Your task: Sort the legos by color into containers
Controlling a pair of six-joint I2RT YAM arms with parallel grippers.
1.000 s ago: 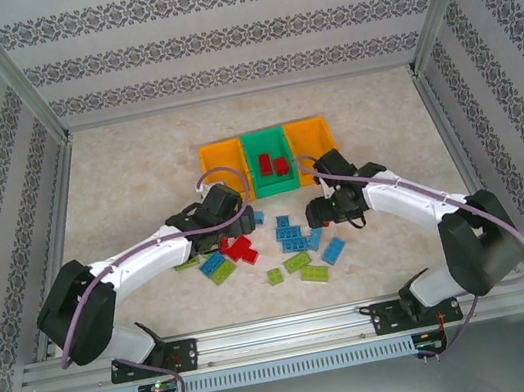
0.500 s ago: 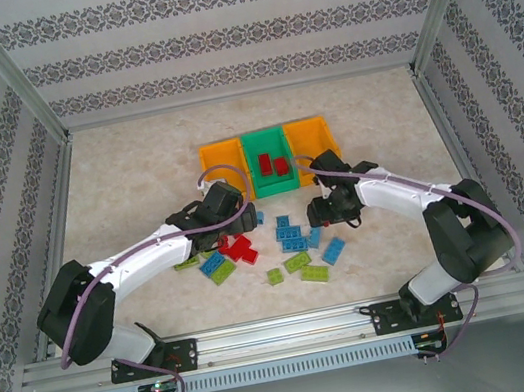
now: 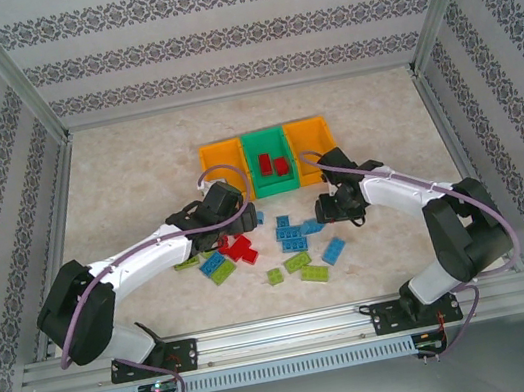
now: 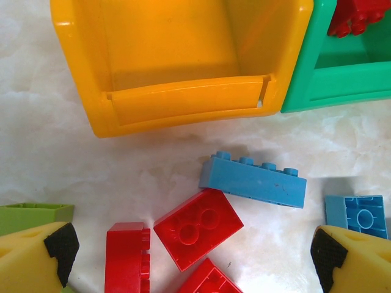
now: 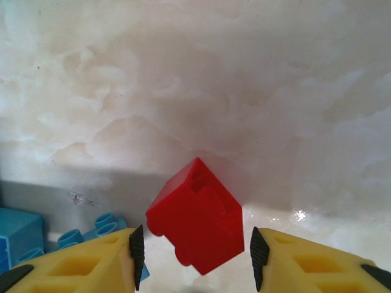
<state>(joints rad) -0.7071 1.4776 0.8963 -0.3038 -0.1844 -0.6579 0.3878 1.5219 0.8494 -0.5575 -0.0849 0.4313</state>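
Jaws of the left gripper (image 4: 192, 247) are wide apart, low over red bricks (image 4: 197, 227) and a long blue brick (image 4: 253, 180), just short of the left orange bin (image 4: 183, 104). The right gripper (image 5: 195, 253) flanks a tilted red brick (image 5: 195, 226) (clamped or not, cannot tell) near the right orange bin (image 3: 310, 135). The green middle bin (image 3: 273, 190) holds two red legos (image 3: 272, 164). Blue legos (image 3: 333, 250) and lime legos (image 3: 297, 262) lie scattered between the arms.

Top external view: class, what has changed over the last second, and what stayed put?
The right end effector shifted slightly right as its elbow swung inward, and its jaws narrowed around a tilted red lego; a grip is unclear. The left end effector stayed open and still; the containers did not move, but a loose blue lego by the right gripper shifted and turned.
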